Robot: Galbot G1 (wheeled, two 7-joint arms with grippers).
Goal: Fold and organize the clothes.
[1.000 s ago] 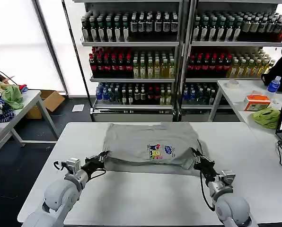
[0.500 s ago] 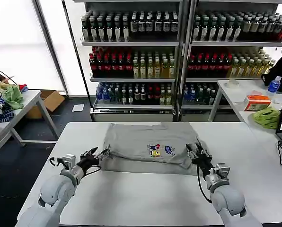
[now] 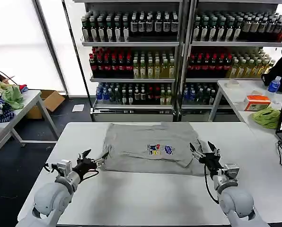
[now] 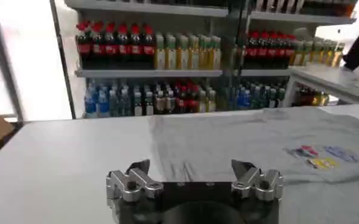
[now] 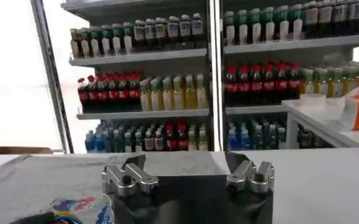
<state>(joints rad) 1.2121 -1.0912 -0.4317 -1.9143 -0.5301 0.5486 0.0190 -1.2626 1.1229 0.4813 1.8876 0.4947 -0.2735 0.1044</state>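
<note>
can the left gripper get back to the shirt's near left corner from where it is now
Probably yes. The left gripper hovers open above the bare table just beside the T-shirt, with nothing between them.

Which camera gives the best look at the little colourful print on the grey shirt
The head view: the T-shirt lies whole on the table, its print seen from above. The left wrist view shows the print low and slanted; the right wrist view catches part of it at the frame's edge.
</note>
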